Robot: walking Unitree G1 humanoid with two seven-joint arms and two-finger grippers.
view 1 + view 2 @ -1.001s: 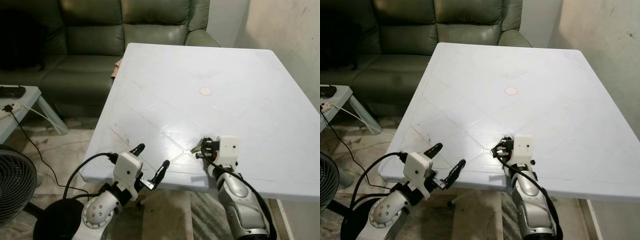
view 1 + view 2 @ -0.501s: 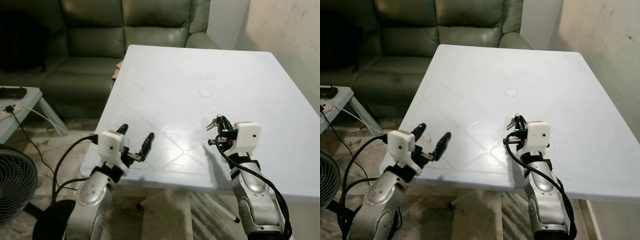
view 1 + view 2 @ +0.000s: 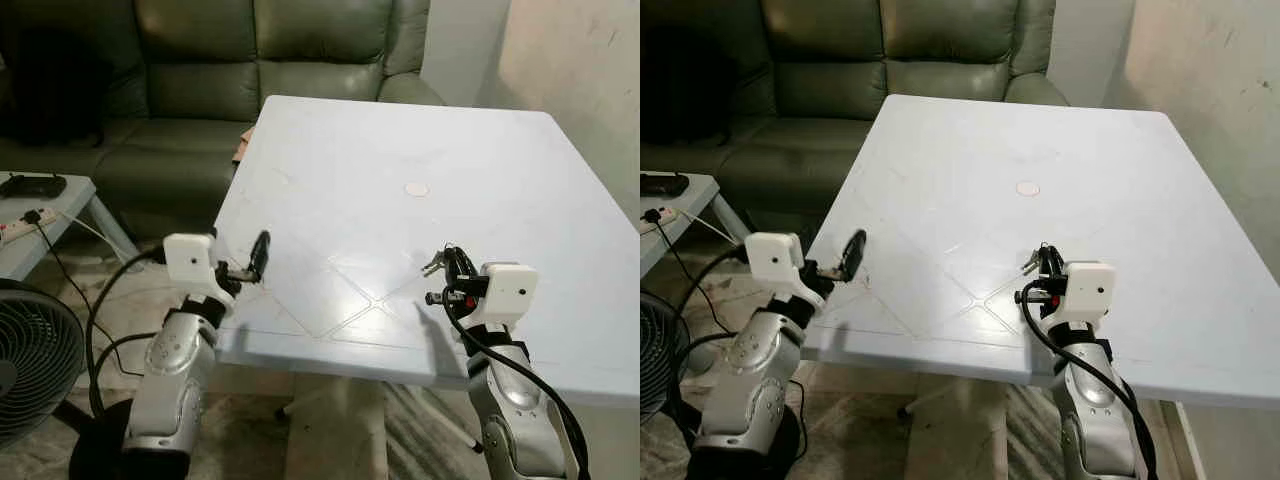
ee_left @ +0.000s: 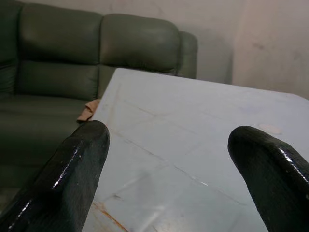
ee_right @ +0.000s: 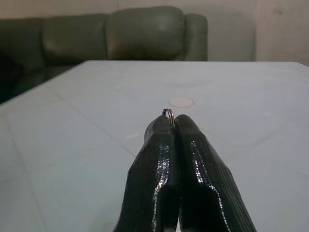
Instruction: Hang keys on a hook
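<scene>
Right tool (image 3: 447, 272) is clenched on the keys (image 3: 437, 263), raised just above the counter (image 3: 400, 150). Left tool (image 3: 238, 268) hovers released at the counter's near-left edge. No hook is visible, so I'd keep the grip firm while carrying.

white table (image 3: 520, 200) w/ round disc (image 3: 416, 188) | green sofa (image 3: 200, 90) behind | fan (image 3: 30, 365) – floor, left

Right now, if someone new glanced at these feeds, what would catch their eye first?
The right gripper, raised above the near edge of the big white table, its fingers pinched shut on a small bunch of keys with the key ring poking out at the tips. Next, the left gripper, open at the table's near left edge, and the dark green sofa behind.
</scene>
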